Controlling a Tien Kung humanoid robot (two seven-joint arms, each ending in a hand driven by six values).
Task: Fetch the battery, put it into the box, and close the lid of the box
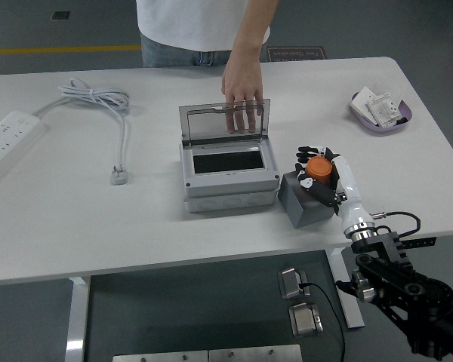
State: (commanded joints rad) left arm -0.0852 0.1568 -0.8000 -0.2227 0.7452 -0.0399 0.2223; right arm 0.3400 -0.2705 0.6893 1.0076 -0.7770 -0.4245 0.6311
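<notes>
The battery [320, 168], a small orange cylinder, sits on top of a grey block [300, 204] right of the box. My right hand [312, 165] is curled around the battery from the right, fingers closed on it. The grey box [228, 181] stands at the table's middle with its clear lid [225, 121] raised upright at the back and its dark inside showing. A person at the far side rests one hand [241, 90] behind the lid's right part. My left arm is out of view.
A white power strip [6, 139] lies at the far left, with its coiled cable [97, 96] and plug [119, 176] left of the box. A purple dish [402, 121] with small packets sits at the back right.
</notes>
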